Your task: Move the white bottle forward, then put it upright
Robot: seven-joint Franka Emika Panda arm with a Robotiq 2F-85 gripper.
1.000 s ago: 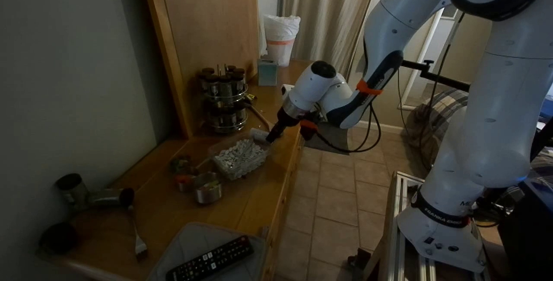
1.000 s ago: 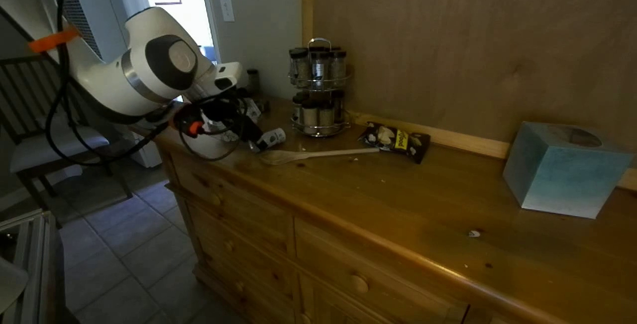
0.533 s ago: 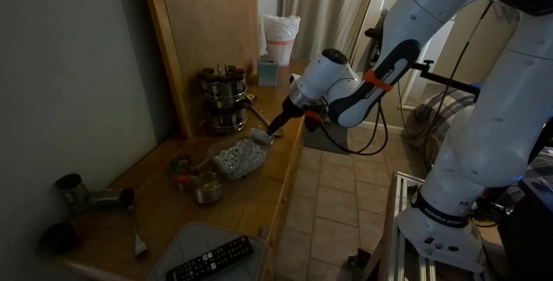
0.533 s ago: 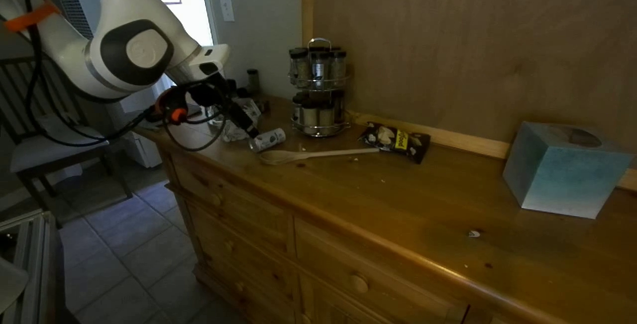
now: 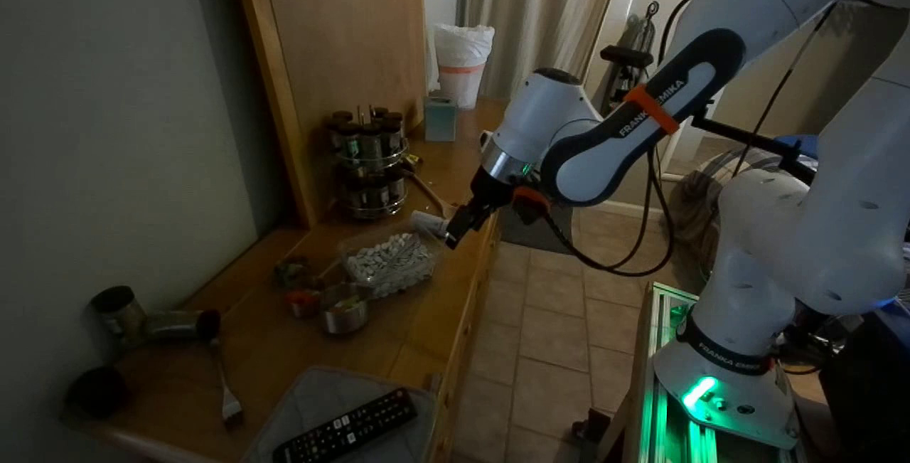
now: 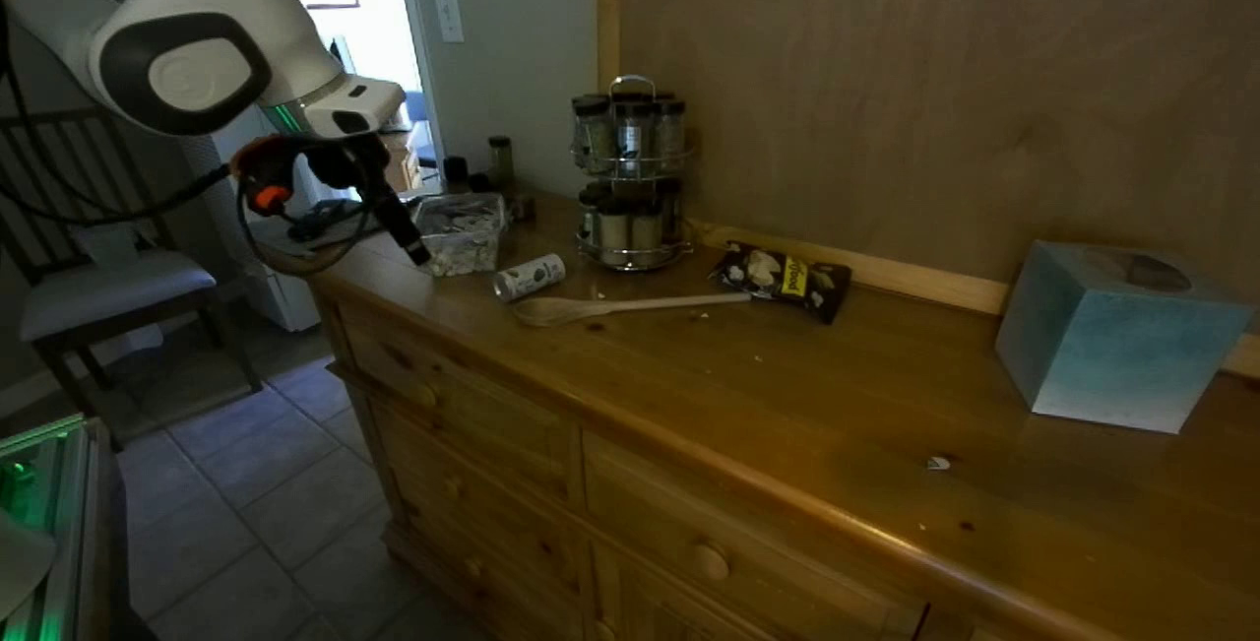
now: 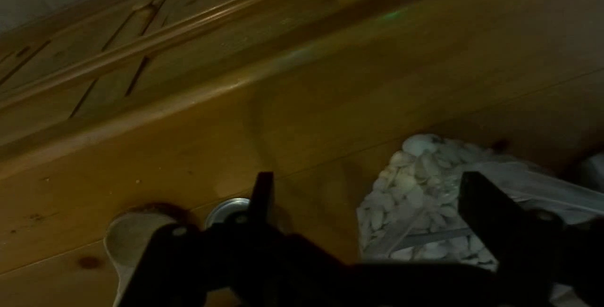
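The white bottle [image 6: 530,277], marked with dark print, lies on its side on the wooden dresser top. It also shows in an exterior view as a pale cylinder [image 5: 427,222] partly behind my fingertips. In the wrist view only the bottle's round metallic end [image 7: 225,209] peeks out beside the left finger; the rest is hidden by the gripper. My gripper [image 7: 365,175] is open, its fingers wide apart with nothing held. In an exterior view the gripper [image 6: 417,253] hangs apart from the bottle, over the dresser's front part, beside the clear tub of white pieces [image 6: 468,237].
A wooden spoon [image 6: 563,311] lies right beside the bottle. Behind it stand a spice rack [image 6: 633,178] and a black snack bag [image 6: 785,279]. A metal cup [image 5: 343,310] is close to the tub. A tissue box [image 6: 1117,336] stands farther along. The dresser's front edge runs near the gripper.
My gripper has drawn away from the bottle toward the tub side, its fingers staying open. The bottle lies where it was. The tub seems slightly shifted, and a green light shows at the robot's base.
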